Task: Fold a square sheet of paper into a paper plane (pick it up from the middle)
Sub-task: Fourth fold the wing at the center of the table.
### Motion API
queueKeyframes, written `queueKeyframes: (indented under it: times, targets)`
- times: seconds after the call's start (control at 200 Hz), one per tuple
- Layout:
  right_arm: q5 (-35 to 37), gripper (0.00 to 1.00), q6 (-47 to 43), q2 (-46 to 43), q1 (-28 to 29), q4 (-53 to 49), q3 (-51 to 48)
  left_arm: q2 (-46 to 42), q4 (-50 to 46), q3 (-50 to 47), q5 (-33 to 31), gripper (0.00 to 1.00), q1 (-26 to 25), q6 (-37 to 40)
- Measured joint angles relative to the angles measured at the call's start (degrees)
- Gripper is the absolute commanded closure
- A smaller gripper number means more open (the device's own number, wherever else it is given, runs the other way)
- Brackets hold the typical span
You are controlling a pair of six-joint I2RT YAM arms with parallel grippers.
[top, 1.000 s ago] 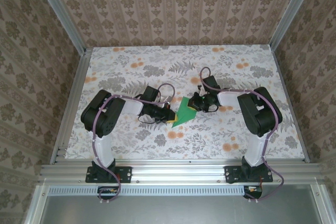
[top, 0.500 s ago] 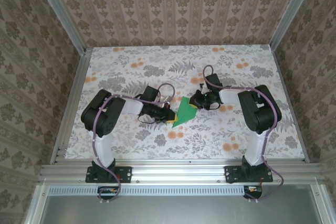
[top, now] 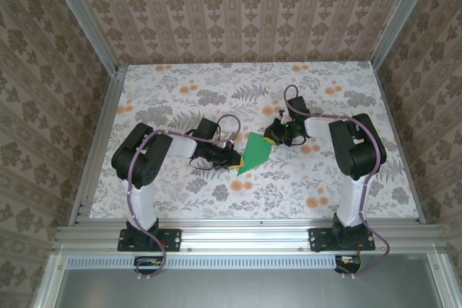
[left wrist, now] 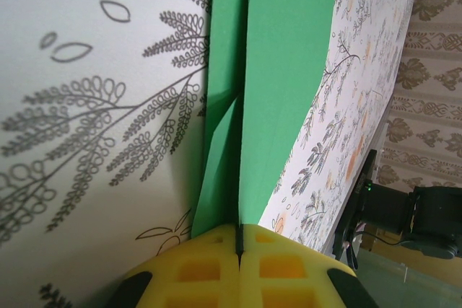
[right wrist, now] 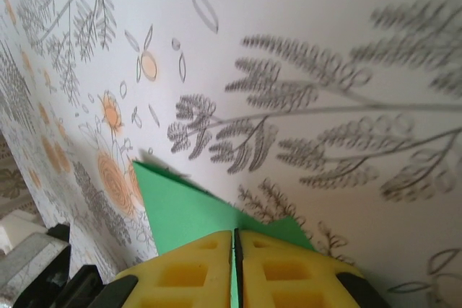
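Okay, floral worktop [top: 180, 91] boxed in by wallpapered walls [top: 238, 12], with an aluminium rail [top: 238, 230] at 6 o'clock. Both arms crowd the folded green paper [top: 254, 154] at worktop centre. Its long axis runs 7 to 1 o'clock, narrow tip toward 7. Left claw [top: 232, 161] is clamped tight on the tip end. Right claw [top: 272, 137] is slightly open at the 1 o'clock corner. Left wrist view shows a centre crease and layered flaps, whereas the top view reads as a flat wedge.

green paper [left wrist: 289, 70] cropped above, end hidden in left end effector [left wrist: 238, 242]
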Motion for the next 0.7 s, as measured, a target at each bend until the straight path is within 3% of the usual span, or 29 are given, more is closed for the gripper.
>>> queueKeyframes:
  times: [0.48,0.705]
  targets:
    - [2.1,0.85,-0.8,0.5,-2.3,-1.4,2.3,0.0,-0.4,0.2,0.0,1.00,0.0,0.4]
    - [2.6,0.88,-0.7,-8.7,-1.2,0.4,-2.6,0.0,-0.4,0.2,0.0,1.00,0.0,0.4]
